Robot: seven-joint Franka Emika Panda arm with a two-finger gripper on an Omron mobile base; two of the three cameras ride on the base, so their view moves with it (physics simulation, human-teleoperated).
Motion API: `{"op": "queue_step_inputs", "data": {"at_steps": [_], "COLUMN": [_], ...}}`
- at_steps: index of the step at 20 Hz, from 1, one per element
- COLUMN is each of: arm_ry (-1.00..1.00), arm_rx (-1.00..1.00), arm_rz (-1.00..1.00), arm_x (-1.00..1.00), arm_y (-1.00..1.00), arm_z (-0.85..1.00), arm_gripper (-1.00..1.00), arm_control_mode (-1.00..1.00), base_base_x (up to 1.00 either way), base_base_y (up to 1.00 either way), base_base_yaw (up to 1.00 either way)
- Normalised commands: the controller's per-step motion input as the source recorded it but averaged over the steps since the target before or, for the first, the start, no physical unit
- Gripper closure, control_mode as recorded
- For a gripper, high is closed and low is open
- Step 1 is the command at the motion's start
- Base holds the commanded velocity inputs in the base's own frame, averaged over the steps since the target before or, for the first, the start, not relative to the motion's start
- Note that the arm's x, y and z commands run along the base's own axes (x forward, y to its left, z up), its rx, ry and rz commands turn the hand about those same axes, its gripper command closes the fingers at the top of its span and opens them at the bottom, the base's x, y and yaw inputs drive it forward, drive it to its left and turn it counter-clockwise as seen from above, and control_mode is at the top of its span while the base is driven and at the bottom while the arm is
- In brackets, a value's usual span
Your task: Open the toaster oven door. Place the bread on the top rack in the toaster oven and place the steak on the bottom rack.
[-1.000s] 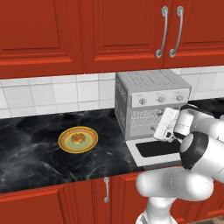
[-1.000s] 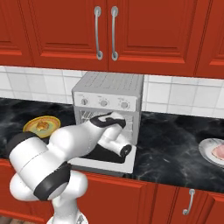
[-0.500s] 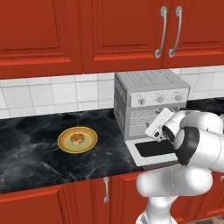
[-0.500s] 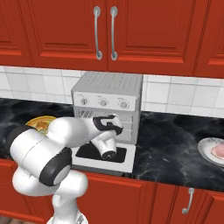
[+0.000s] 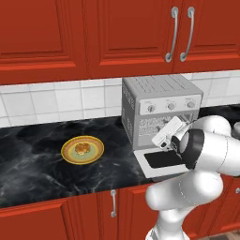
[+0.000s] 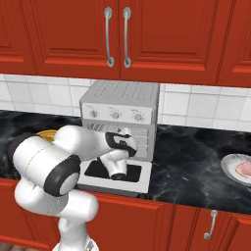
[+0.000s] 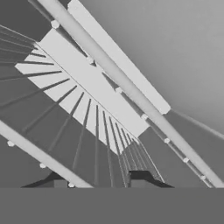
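toaster oven door (image 5: 161, 161) down flat | bread (image 5: 83, 149) on left plate (image 5: 96, 152) | steak (image 6: 243, 169) far right | gripper (image 7: 100, 181) at rack wires (image 7: 94, 131), fingers seemingly apart, grip unclear

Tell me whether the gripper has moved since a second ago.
Yes. In the left base view, the gripper has shifted only slightly, staying below the toaster oven knobs in front of the toaster oven.

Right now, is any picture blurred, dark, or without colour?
Left base view: sharp and evenly lit; the bread reads clearly. Right base view: sharp too; the steak is cut by the frame edge. Hand view: grey and soft, rack wires fan out.
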Motion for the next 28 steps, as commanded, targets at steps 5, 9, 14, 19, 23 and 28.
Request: {"op": "queue_step_inputs", "data": {"at_steps": [5,9,14,19,23,28], "arm_ry": [0.04,0.15,0.20,0.17,0.07,0.00], "arm_rx": [-0.23,-0.48,-0.53,-0.47,-0.16,-0.27], "arm_rz": [0.43,0.52,0.50,0.47,0.42,0.38], "arm_x": [-0.76,-0.91,-0.94,-0.78,-0.43,-0.93], "arm_y": [-0.38,-0.38,-0.38,-0.30,0.26,0.91], "arm_z": [0.00,-0.09,-0.35,-0.34,1.00,0.78], "arm_gripper": [1.00,1.00,1.00,-1.00,-1.00,-1.00], "arm_control_mode": [-1.00,-1.00,-1.00,-1.00,-1.00,-1.00], "base_base_x": [0.00,0.00,0.00,0.00,0.00,0.00], "base_base_y": [0.00,0.00,0.00,0.00,0.00,0.00], "base_base_yaw": [0.00,0.00,0.00,0.00,0.00,0.00]}}
